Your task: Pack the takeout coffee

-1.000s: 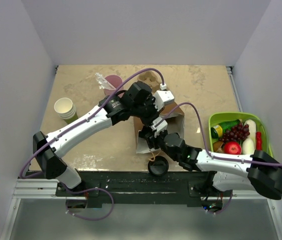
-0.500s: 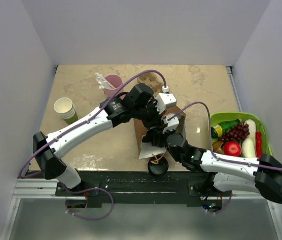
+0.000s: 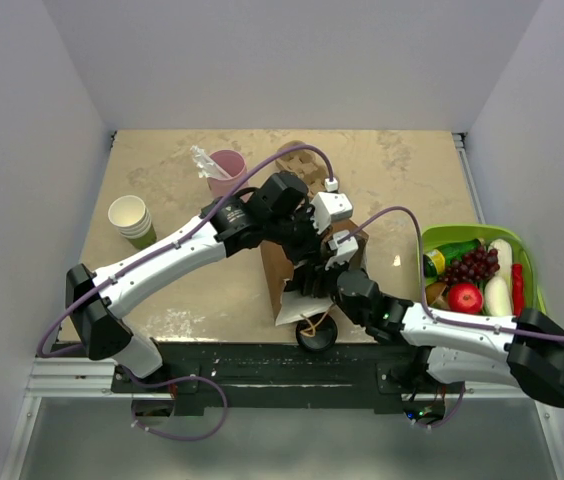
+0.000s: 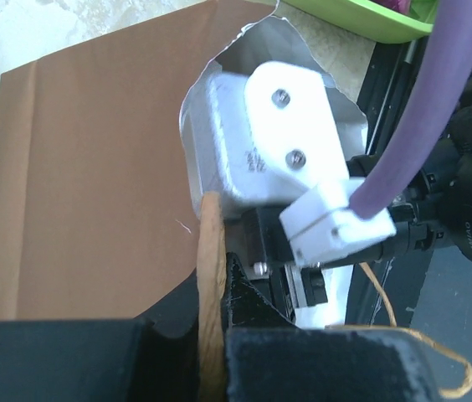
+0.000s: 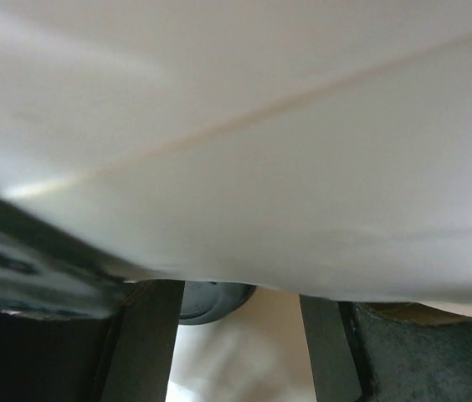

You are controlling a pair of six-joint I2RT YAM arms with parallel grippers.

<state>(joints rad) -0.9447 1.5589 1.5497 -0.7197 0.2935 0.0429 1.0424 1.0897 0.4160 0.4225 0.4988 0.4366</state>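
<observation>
Brown paper bag (image 3: 274, 265): twine handle (image 4: 211, 268) clenched in left gripper (image 4: 216, 328); right gripper (image 5: 236, 335) gapes empty at its mouth

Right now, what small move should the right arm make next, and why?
Probably ease the right gripper slightly deeper into the paper bag: its wrist sits in the bag's mouth, which the left gripper holds open by the twine handle. Whether it holds the coffee is hidden.

The paper bag (image 3: 274, 270) lies mid-counter (image 3: 162, 290), with my left end effector (image 4: 215, 335) at its mouth. Behind it to the left stands the tumbler (image 3: 227, 165). Farther left is the cup stack (image 3: 130, 218). The fruit basket (image 3: 427, 240) sits at the right edge. The loose lid (image 3: 317, 335) lies just before the bag.
</observation>
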